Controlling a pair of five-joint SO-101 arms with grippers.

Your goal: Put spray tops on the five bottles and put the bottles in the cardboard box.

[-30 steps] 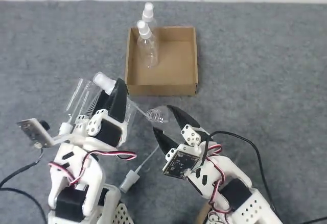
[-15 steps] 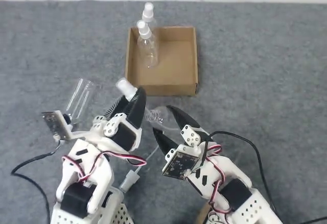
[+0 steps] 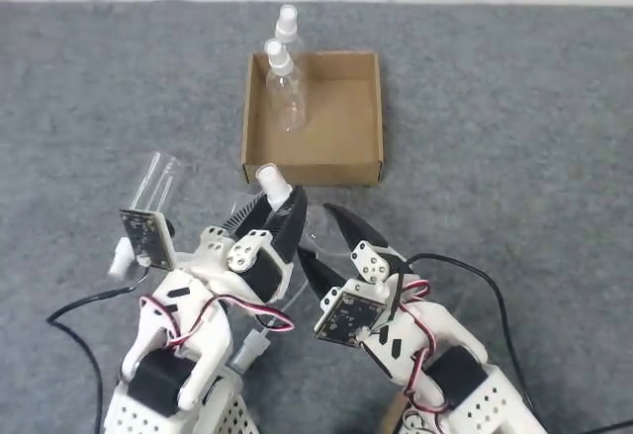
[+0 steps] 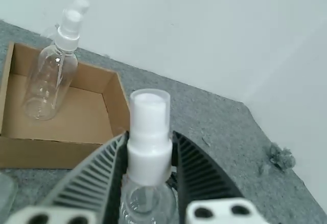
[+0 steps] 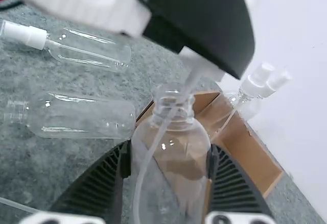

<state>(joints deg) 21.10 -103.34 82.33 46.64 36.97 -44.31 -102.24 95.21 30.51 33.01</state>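
Observation:
My left gripper (image 3: 278, 209) (image 4: 149, 150) is shut on a white spray top (image 3: 271, 181) (image 4: 149, 127), held upright just above a clear bottle (image 5: 171, 132). My right gripper (image 3: 315, 232) (image 5: 168, 155) is shut on that bottle's body and holds it upright. The spray top's thin tube (image 5: 163, 127) runs down into the bottle's open neck. Just beyond the grippers sits the cardboard box (image 3: 356, 118) (image 4: 115, 94). One topped bottle (image 3: 285, 88) (image 4: 51, 71) stands in it, and another topped bottle (image 3: 287, 21) stands in it too, at the back.
A clear bottle (image 3: 156, 182) lies on the grey carpet left of my left arm. The right wrist view shows a topless bottle (image 5: 71, 116) lying flat and a topped one (image 5: 82, 50) beyond it. A loose spray top (image 3: 253, 345) with its tube lies between the arm bases.
My left arm has swung right with the spray top, from near the lying bottle to over the bottle in my right gripper. The right arm has kept still.

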